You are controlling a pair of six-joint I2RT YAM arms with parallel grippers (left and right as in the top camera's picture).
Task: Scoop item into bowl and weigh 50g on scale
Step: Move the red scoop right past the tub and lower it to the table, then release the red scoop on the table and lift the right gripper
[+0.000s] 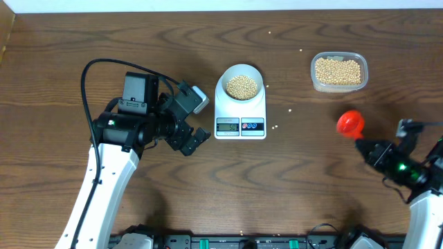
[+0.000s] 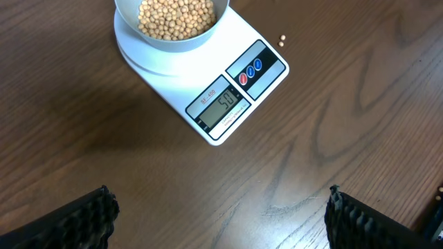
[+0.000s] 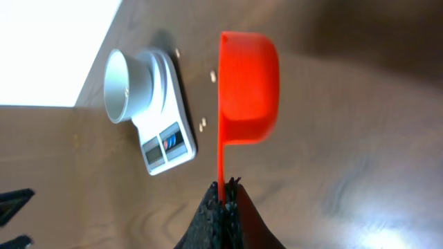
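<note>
Seen from overhead, the scale [image 1: 240,114] sits near the middle of the wooden table [image 1: 138,41], with its screen [image 2: 225,104] and three buttons at its 6 o'clock edge. The bowl [image 1: 241,84] stands on the weighing platform at the 12 o'clock end. It holds a heap of the beans [image 1: 241,86], and the screen reads what looks like 50. The clear plastic tub [image 1: 338,71], also holding beans, is at about 2 o'clock from the scale and well apart from it. A few loose beans [image 1: 289,111] lie scattered on the wood around the scale – one just beside the bowl at its 3 o'clock side. The left gripper [image 2: 218,200] is released, its jaws spread wide with nothing between them. It sits at roughly 8 o'clock from the scale and close to it, with its camera looking down on the screen. The right gripper [image 3: 225,197] is clenched on the thin handle of the red scoop [image 3: 249,83]. In the overhead view the scoop's cup is at about 4 o'clock from the scale, pointing towards 11 o'clock – well clear of both bowl and tub.
</note>
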